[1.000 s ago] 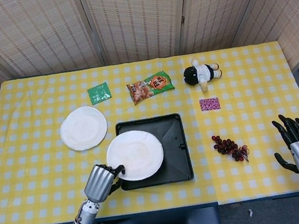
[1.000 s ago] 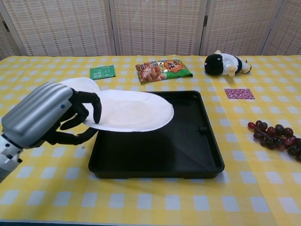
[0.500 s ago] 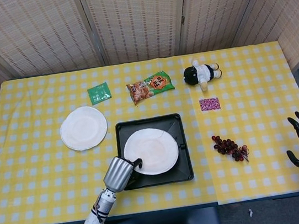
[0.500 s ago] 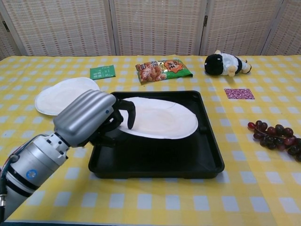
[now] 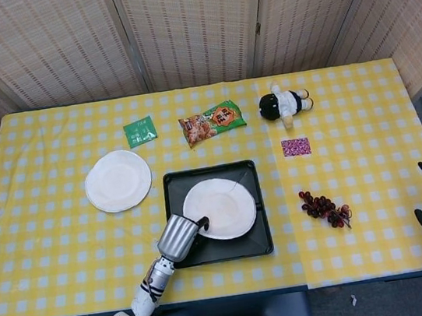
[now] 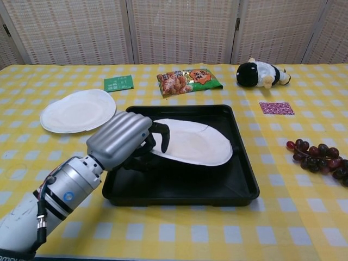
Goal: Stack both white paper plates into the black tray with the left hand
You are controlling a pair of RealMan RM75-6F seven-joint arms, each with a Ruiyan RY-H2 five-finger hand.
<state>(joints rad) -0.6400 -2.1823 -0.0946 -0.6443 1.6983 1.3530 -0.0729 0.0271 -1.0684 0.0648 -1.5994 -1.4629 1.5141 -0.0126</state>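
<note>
Your left hand, grasping the first plate, has carried it inside the black tray; release it next.

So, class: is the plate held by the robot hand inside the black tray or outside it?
Inside: the plate sits within the black tray walls, its edge pinched by the left robot hand.

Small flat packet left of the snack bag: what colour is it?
Green, with small pale print. The small flat packet shows best in the head view.
</note>
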